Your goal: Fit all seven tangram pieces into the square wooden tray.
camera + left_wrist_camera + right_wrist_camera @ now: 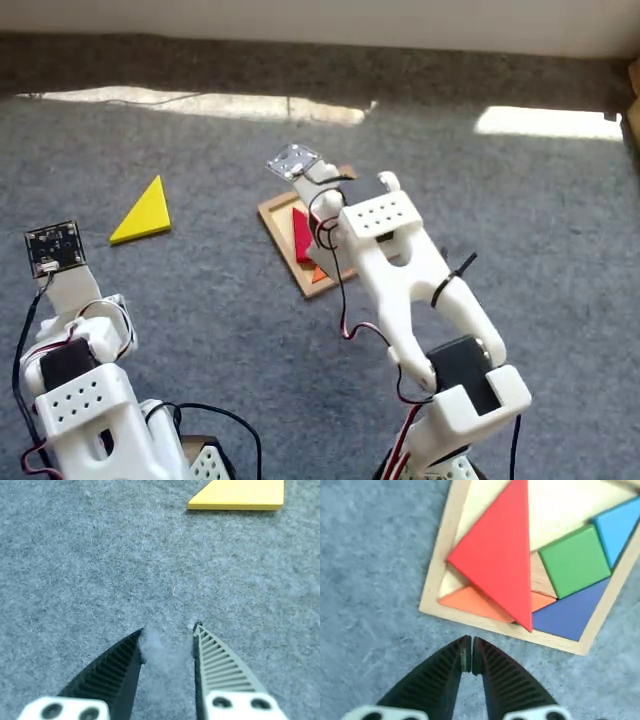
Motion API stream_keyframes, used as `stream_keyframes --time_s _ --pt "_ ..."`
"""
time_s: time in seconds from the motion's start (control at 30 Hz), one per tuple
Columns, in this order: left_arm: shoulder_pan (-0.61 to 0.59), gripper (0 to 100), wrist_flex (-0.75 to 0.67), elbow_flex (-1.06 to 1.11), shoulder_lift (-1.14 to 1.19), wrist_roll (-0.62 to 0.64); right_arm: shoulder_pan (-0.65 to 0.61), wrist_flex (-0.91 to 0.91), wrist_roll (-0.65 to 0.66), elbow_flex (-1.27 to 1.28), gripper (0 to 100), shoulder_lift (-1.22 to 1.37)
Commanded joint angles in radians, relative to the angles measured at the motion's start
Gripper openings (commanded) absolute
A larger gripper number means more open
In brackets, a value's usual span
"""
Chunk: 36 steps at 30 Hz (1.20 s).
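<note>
The square wooden tray (435,605) (272,212) lies on the grey carpet, mostly under the right arm in the high view. Inside it a large red triangle (497,562) (301,233) lies askew, resting over an orange piece (470,605) (319,273). A green square (575,560), a light blue piece (622,525) and a dark blue piece (572,612) also lie in the tray. My right gripper (471,652) is shut with nothing held, just outside the tray's edge near the orange piece. A yellow triangle (143,212) (240,495) lies on the carpet ahead of my left gripper (169,635), which is open and holds nothing.
Grey carpet (200,300) covers the whole work area. A sunlit strip (200,103) runs along the far edge. Cables hang from both arms.
</note>
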Motion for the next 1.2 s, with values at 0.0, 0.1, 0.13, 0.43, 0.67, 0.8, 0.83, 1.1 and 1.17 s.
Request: stream_keyframes --time_s 0.0,0.1,0.13,0.43,0.67,0.8,0.83,1.1,1.17 --pt "-0.008 16 -0.009 -0.015 -0.013 0.006 0.042 -0.094 0.011 0.03 0.6 -0.059" --pt "-0.008 16 -0.009 -0.015 -0.013 0.006 0.061 -0.176 0.012 0.076 0.6 -0.059" --pt "-0.008 16 -0.009 -0.015 -0.013 0.006 0.067 -0.206 0.012 0.091 0.6 -0.058" --pt "-0.008 16 -0.009 -0.013 -0.013 0.006 0.108 -0.444 0.017 0.162 0.6 -0.054" --pt "-0.008 16 -0.014 -0.004 -0.013 0.006 0.108 -0.51 0.018 0.084 0.6 0.133" --pt "-0.008 16 -0.014 -0.002 -0.013 0.006 0.136 -0.513 0.014 -0.022 0.6 0.211" --pt "-0.008 16 -0.014 -0.002 -0.013 0.006 0.139 -0.513 0.014 -0.042 0.6 0.208" --pt "-0.008 16 -0.015 -0.002 -0.013 0.006 0.134 -0.455 0.012 -0.054 0.6 0.05" --pt "-0.008 16 -0.015 -0.002 -0.013 0.006 0.131 -0.387 0.012 -0.047 0.6 0.005"
